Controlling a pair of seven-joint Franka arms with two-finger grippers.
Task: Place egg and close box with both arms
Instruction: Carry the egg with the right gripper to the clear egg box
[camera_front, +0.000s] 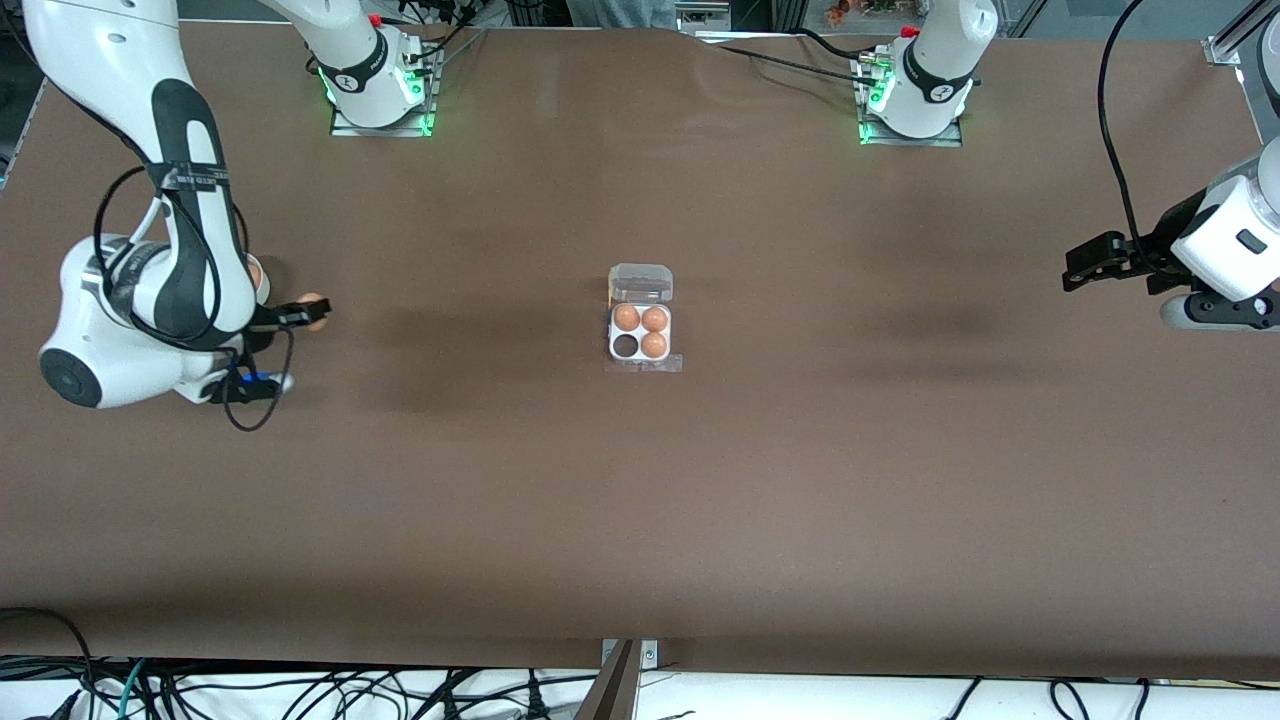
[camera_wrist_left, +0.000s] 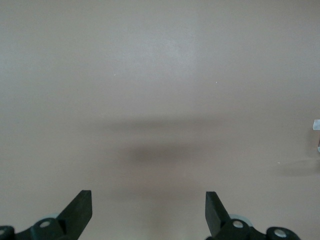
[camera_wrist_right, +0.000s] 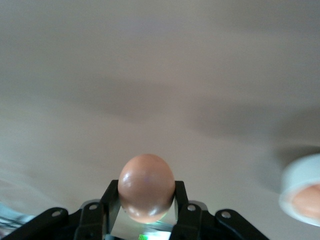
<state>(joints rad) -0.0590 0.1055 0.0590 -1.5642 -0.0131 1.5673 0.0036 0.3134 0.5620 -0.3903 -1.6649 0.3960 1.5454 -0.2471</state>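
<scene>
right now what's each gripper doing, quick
left gripper: open, empty, waiting at its end of the table.
right gripper: shut on the egg.

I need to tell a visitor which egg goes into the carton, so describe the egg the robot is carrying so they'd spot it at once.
Find the right arm at its end of the brown table. Its end effector is shut on the egg, held above the table. Unlike the three eggs sitting in the box at the table's middle, this one is pinched between black fingers.
</scene>
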